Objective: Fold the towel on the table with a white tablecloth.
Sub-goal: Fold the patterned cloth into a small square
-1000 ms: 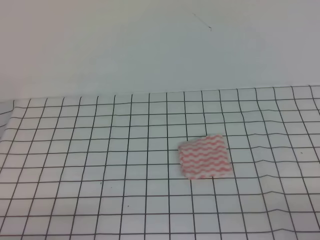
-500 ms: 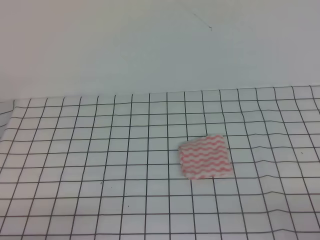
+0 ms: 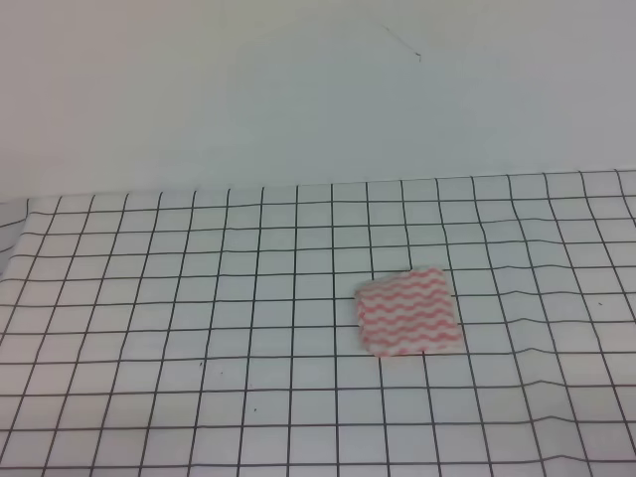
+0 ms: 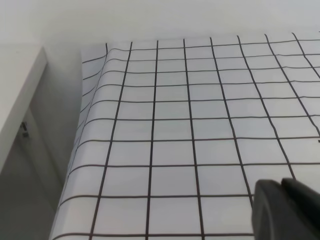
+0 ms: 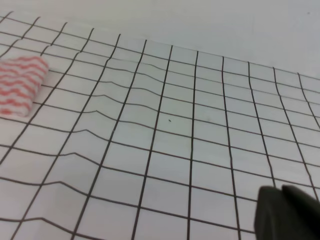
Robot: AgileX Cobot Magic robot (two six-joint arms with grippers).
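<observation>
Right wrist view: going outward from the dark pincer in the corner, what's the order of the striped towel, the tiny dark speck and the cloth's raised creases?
From the right pincer:
1. Dark speck, middle.
2. Raised creases, further left.
3. Towel, far left edge.

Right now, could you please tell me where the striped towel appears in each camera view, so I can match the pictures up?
Exterior high: the towel lies right of centre, a little below the middle, flat on the white tablecloth.
Left wrist: not in it; only gridded cloth and the table's left edge show.
Right wrist: the towel sits at the left edge, upper part, cut off by the frame.
Shared landmark: the tablecloth's black grid lines, with ripples just right of the towel.
</observation>
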